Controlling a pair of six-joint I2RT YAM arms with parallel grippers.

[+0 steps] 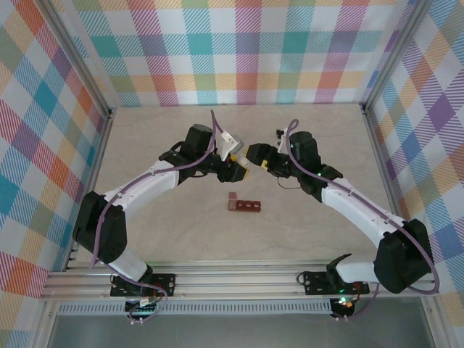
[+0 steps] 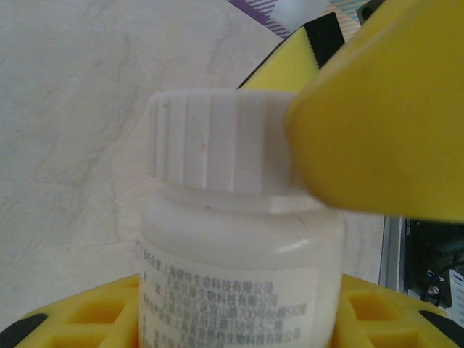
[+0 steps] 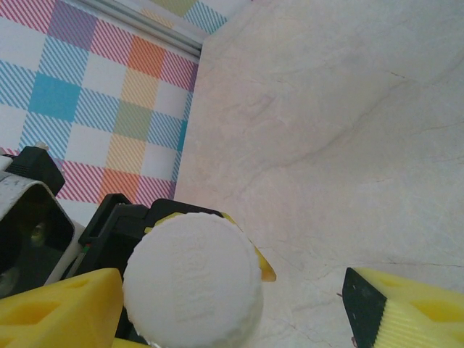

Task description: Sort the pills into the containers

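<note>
Four square lidded compartments in a row make up the containers [image 1: 245, 205], a small dark red-brown strip lying near the middle of the table [image 1: 159, 130]. Its long axis runs left to right. One square at its left end sits offset toward the back, too small to make out. Beyond the strip, the left gripper [image 1: 235, 168] clamps the white bottle [image 2: 239, 246], whose label is cut off below. The right gripper [image 3: 232, 293] is spread wide around the cap [image 3: 192, 279].
</note>
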